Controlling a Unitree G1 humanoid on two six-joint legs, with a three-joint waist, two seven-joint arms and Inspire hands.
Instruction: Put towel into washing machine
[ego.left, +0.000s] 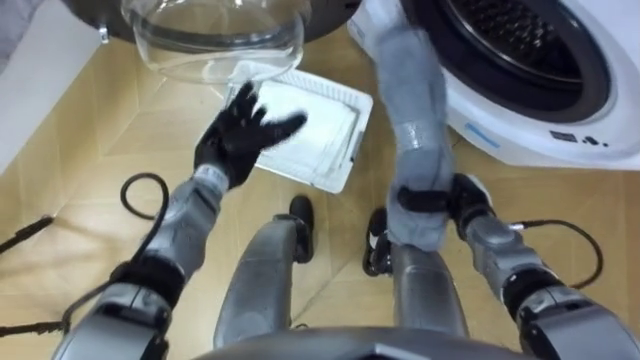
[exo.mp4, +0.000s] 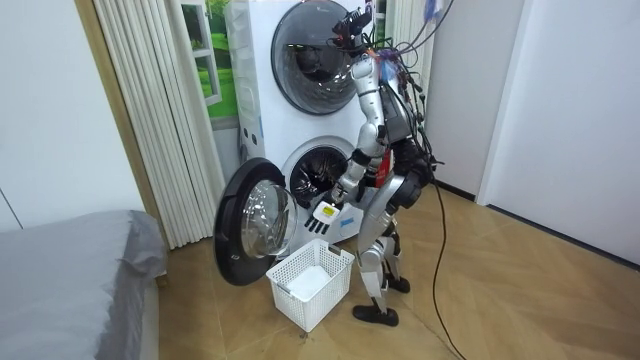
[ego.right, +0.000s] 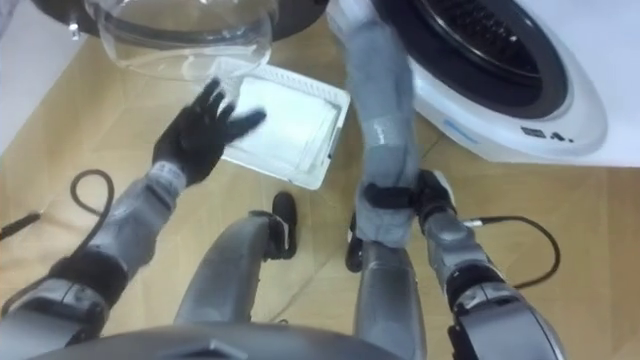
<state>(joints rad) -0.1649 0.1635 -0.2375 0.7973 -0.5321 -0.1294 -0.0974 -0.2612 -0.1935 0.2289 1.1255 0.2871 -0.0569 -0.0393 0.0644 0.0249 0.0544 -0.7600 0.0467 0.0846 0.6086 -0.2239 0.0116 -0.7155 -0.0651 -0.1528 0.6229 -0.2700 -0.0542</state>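
Note:
A long grey towel (ego.left: 415, 120) hangs stretched from my right hand (ego.left: 462, 205) up to the edge of the washing machine's drum opening (ego.left: 510, 40). That hand is low on the right, its fingers curled round the towel's lower end. My left hand (ego.left: 240, 128) hovers open with fingers spread over the white laundry basket (ego.left: 352, 150), holding nothing. The round glass door (ego.left: 215, 35) stands swung open at the upper left. In the room view I stand bent slightly before the lower machine (exo.mp4: 318, 172), with the basket (exo.mp4: 310, 285) at my feet.
A second machine (exo.mp4: 310, 55) is stacked on top of the lower one. The open door (exo.mp4: 250, 225) juts out over the wooden floor beside the basket. A grey bed (exo.mp4: 70, 270) and a pleated curtain (exo.mp4: 150, 120) are at the room view's left.

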